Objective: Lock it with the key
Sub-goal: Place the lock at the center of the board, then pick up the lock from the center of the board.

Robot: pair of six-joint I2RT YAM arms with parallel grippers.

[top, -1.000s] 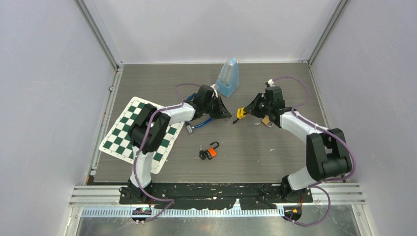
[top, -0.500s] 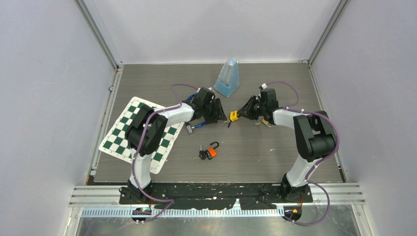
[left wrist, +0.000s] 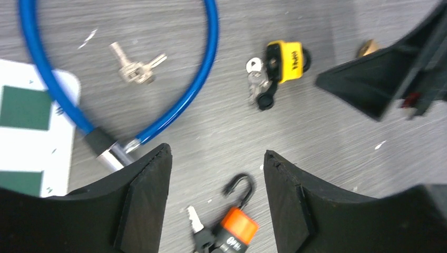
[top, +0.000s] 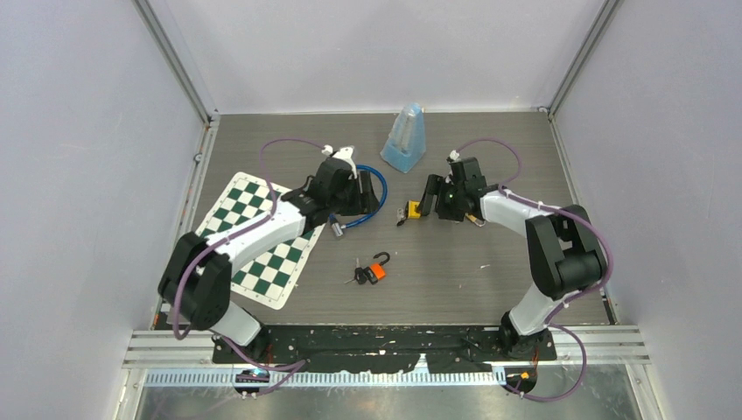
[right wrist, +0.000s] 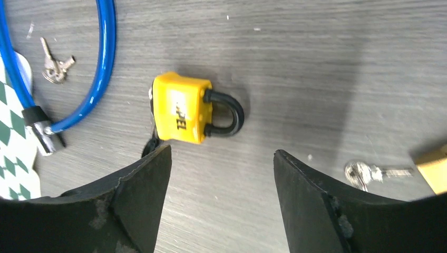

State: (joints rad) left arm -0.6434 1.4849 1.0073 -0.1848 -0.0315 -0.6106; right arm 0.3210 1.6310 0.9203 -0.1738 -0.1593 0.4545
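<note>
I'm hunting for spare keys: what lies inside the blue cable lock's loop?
Silver keys lie within the loop of the blue cable lock; in the top view the left arm covers them.

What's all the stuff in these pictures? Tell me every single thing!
Yellow padlock: one, yellow, mid-table between the grippers.
Orange padlock: one, orange, nearer the arm bases, shackle open.
Cable lock: one, blue, beside the mat.
Brass padlock: one, gold, right of the yellow one.
Key bunch: one, silver, inside the cable loop.
Second key: one, silver, beside the brass padlock.
Chessboard mat: one, green-and-white, left side.
Pyramid-shaped object: one, light blue, far edge.
Table: one, dark grey.
Left gripper: black, open.
Right gripper: black, open.
</note>
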